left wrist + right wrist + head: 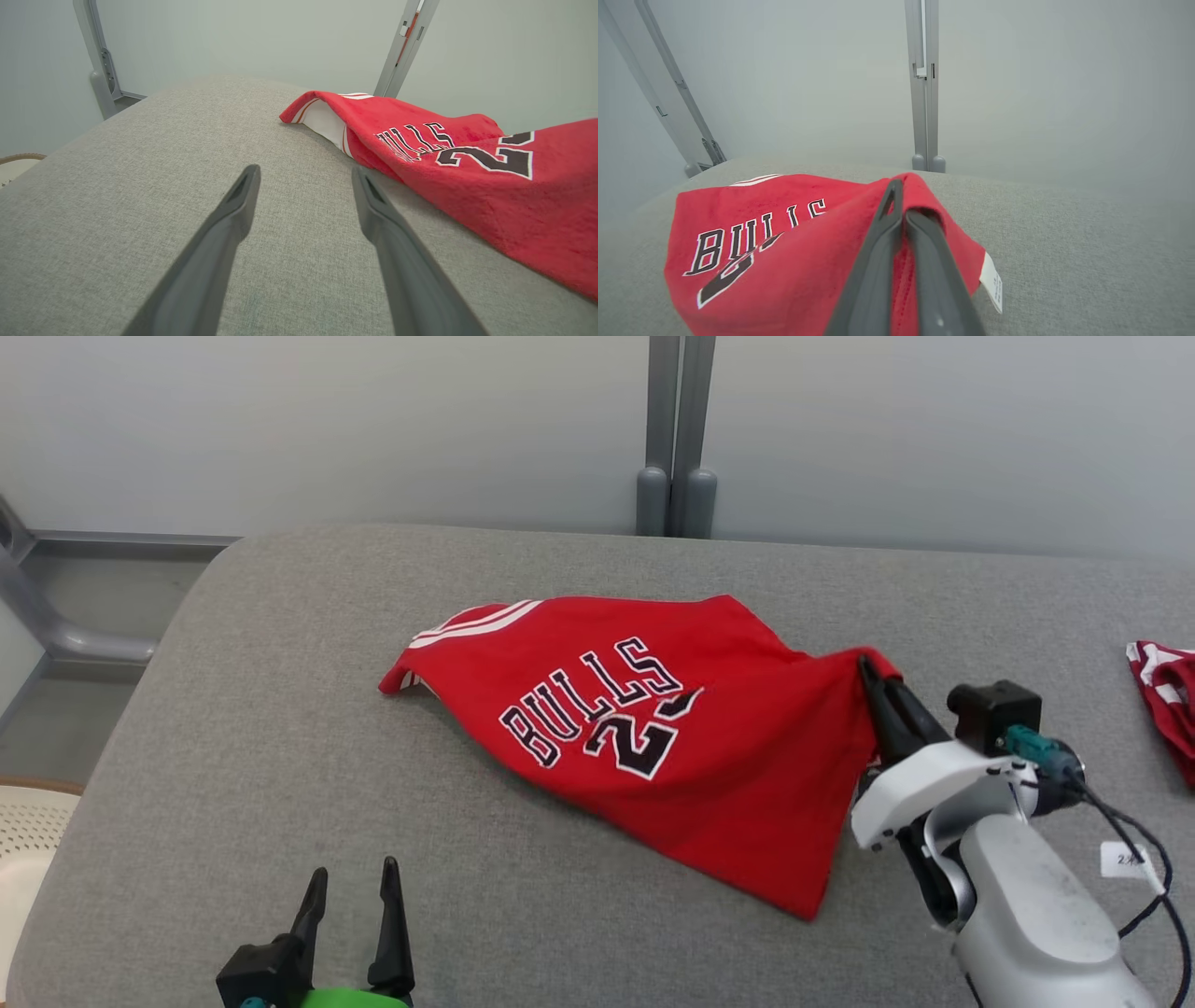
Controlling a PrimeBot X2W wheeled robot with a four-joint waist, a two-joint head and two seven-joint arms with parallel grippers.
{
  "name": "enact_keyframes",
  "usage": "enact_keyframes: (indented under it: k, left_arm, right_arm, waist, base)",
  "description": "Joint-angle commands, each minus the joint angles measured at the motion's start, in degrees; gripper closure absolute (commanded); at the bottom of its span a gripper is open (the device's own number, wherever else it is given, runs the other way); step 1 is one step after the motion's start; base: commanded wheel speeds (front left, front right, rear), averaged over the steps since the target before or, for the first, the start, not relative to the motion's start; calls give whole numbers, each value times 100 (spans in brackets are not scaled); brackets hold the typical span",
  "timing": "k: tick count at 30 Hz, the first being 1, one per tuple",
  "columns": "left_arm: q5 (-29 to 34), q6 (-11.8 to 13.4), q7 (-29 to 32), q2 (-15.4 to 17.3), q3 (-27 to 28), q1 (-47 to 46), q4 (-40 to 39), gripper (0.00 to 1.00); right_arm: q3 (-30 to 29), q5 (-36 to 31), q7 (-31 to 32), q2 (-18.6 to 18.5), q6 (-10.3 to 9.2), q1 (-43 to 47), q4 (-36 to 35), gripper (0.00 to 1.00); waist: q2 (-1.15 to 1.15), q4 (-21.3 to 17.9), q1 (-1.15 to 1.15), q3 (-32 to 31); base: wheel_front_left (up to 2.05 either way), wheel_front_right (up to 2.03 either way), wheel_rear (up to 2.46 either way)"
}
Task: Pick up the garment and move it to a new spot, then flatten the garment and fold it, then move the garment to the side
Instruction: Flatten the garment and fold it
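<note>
Left gripper (pixel 355 870): nearest to us, low at the lower left of the head view. We see both dark fingers spread wide with nothing between them. In its own wrist view the left gripper (pixel 306 172) hovers over bare grey cloth, and the jersey hem lies just beside its right fingertip.

Right gripper (pixel 866 665): at the right of the head view, on a pale forearm. We note the jaws pressed together on a bunched fold at the jersey's right edge. In the right wrist view the right gripper (pixel 901 200) has red cloth draped over and between both fingers.

Bulls jersey (pixel 653 728): red, with black and white lettering and a partly folded number. It lies mid-table, spread out to the left, and rises to a peak at the right fingertips. We see a white-striped edge at its far left corner. In the left wrist view the Bulls jersey (pixel 514 205) shows a white inner lining at that corner.

Care tag (pixel 992 282): white, hanging from the jersey edge beside the right fingers.

Table (pixel 280 709): padded, covered in grey fabric, with a rounded far-left corner.

Second red garment (pixel 1167 695): at the right edge of the table, well apart from the jersey. We see only part of it.

Cream perforated object (pixel 28 831): left of the table, lower down. We cannot tell what it is.

Grey posts (pixel 677 439): a pair, upright behind the far table edge, against a pale wall.
</note>
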Motion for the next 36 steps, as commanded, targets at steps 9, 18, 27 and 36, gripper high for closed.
enact_keyframes:
  k: [9, 18, 27, 36]
  left_arm:
    - [-102, 18, 2, 9, -194, -253, -46, 0]
    - [-133, -1, 2, 8, -374, -507, -62, 0]
    - [-153, 12, 2, 7, -611, -795, -149, 0]
    - [-66, 44, 2, 8, -772, -1012, -238, 0]
  right_arm:
    - [-102, -198, 525, -796, -3, -941, -56, 100]
    - [-244, -437, 425, -1496, -3, -2040, 1206, 100]
    - [-234, -871, 204, -1880, -3, -3067, 2310, 100]
    - [-393, -1425, -12, -2010, -3, -3763, 3034, 100]
  waist:
    - [0, 170, 0, 347]
    - [0, 548, 0, 858]
    - [0, 763, 0, 1520]
    - [0, 814, 0, 1878]
  base:
    - [0, 0, 0]
    - [0, 0, 0]
    - [0, 0, 0]
    - [0, 0, 0]
